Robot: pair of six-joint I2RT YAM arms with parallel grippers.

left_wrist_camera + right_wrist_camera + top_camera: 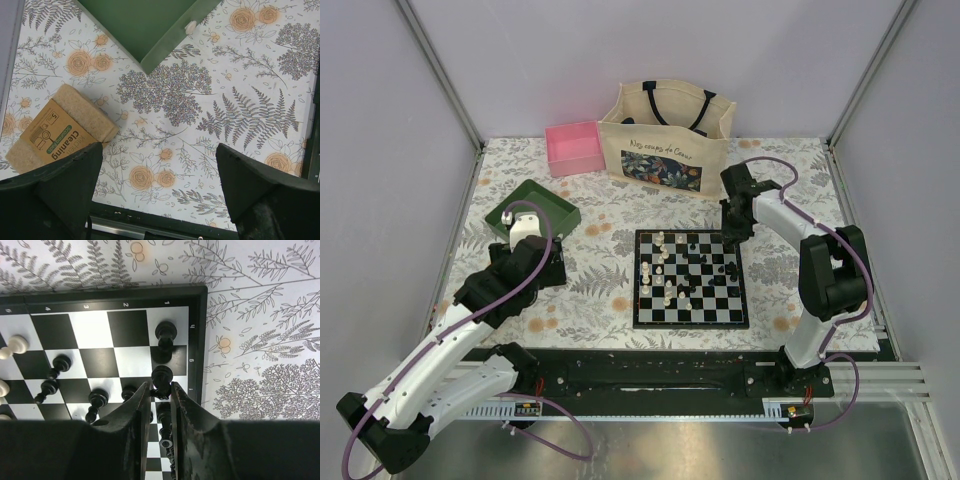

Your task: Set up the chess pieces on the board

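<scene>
Floral tablecloth (590, 300) | my right gripper (161, 388) clamps black piece (161, 374) for placing at board (127, 327) right edge | left gripper (160, 155) apart, parked.

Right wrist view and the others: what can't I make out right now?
Right wrist: top of the black piece held in the right pincer, hidden by its fingers; lifted or standing, unclear.
Top: chess pieces too small to tell kinds.
Top: inside of the bag, hidden by its wall.
</scene>
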